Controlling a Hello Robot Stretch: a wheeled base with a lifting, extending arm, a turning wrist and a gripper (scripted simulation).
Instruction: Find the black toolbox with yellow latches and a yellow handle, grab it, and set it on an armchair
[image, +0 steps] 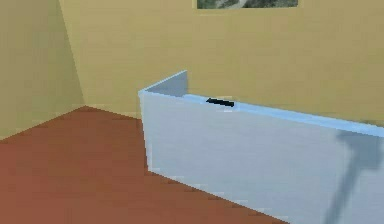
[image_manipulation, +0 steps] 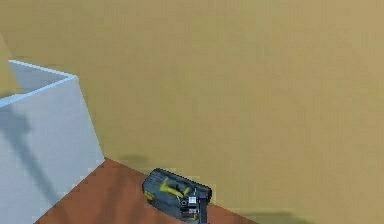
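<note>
A dark toolbox (image_manipulation: 177, 195) with a yellow handle and yellow fittings is held in the gripper above the red-brown floor. It is low in the arm side view, just left of the middle and close to the foot of the yellow wall. A small pale patch shows on its near right end.
A tall pale blue piece of furniture (image: 250, 150) stands in the room's corner, with a small black thing (image: 220, 101) on its top edge; its side (image_manipulation: 45, 140) rises left of the toolbox. A picture (image: 246, 4) hangs high on the yellow wall. Bare floor (image: 70, 165) spreads to the left.
</note>
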